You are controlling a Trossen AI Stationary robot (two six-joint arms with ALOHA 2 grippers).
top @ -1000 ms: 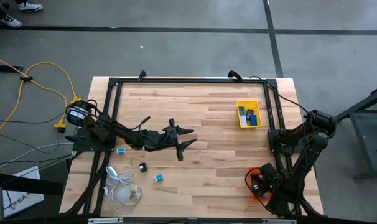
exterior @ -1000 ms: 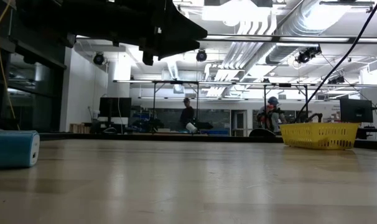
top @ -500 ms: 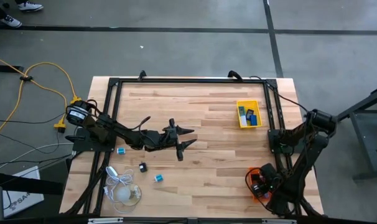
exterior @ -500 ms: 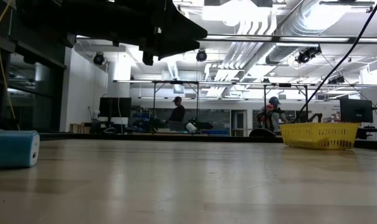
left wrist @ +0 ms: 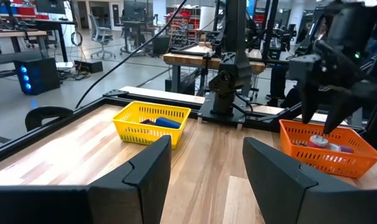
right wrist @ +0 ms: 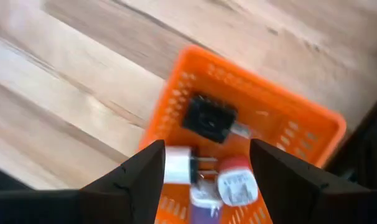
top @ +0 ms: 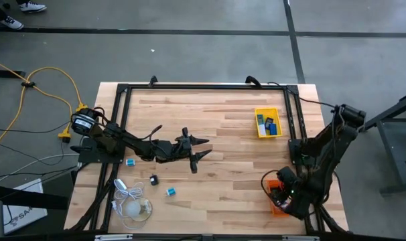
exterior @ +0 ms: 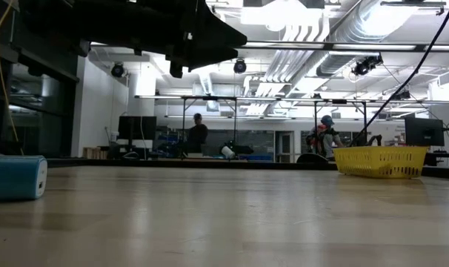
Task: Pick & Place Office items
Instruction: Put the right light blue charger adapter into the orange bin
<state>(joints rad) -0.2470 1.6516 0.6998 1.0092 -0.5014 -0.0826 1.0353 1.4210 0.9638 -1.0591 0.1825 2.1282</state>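
Observation:
My left gripper (top: 204,148) hangs open above the middle of the table, touching nothing; its fingers (left wrist: 148,168) frame the view toward both trays. My right gripper (top: 279,191) is open above the orange tray (top: 275,209) at the near right. In that tray (right wrist: 313,130) lie a black piece (right wrist: 207,121), a white plug (right wrist: 179,167), a red-and-white piece (right wrist: 236,185) and a purple one. The yellow tray (top: 267,123) holds blue and dark pieces. On the near left lie a blue piece (top: 130,162), a black piece (top: 153,179) and another blue piece (top: 170,192).
A white bulb-like thing with a coiled cord (top: 132,206) lies at the near-left corner. A black frame (top: 203,86) runs round the table. The teal block (exterior: 15,176) is close to the low camera. People move in the room far behind.
My right arm has shifted: its upper joint has swung toward the far edge and its gripper has moved a little upward over the orange tray. A person in the room behind has walked leftward.

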